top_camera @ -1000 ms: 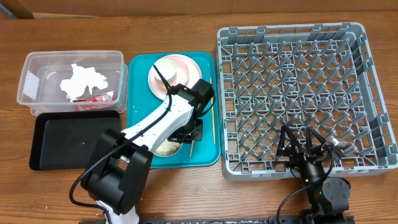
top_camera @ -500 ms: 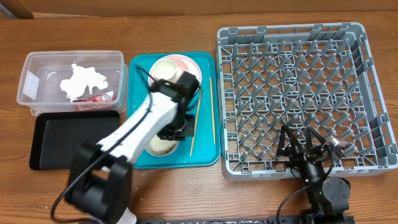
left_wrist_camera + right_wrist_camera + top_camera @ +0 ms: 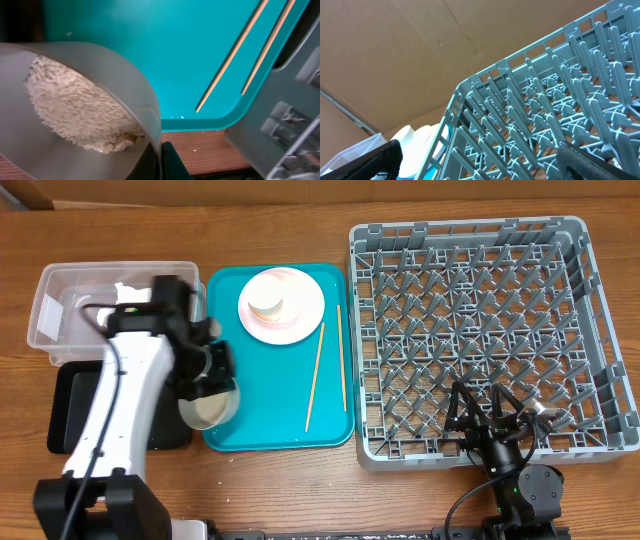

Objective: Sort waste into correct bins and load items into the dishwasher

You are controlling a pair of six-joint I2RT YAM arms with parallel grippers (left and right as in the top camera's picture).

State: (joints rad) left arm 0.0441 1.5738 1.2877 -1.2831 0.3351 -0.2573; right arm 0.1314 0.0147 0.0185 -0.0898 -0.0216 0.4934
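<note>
One dish is in hand: the left claw point(image 3: 212, 380) is clamped tight on the rim of the grey-green bowl point(image 3: 208, 410). The bowl hangs over the near left corner of the teal tray point(image 3: 270, 405), just beside the black tray point(image 3: 90, 415). Its mouth faces roughly upward with the rice scraps point(image 3: 75, 110) heaped inside, so the step looks like emptying food waste before loading. Next, I judge, the bowl must travel left over a bin, likely the black tray, since the clear tub point(image 3: 60, 305) shows a white napkin point(image 3: 128, 287), and then tip mouth-down. Being round, it has no long axis. The chopsticks point(image 3: 316, 375) do, running near-to-far on the teal tray, the left one's far end leaning toward the dish rack point(image 3: 480, 310). The right claw point(image 3: 489, 418) stands spread wide and empty at the rack's near edge.
</note>
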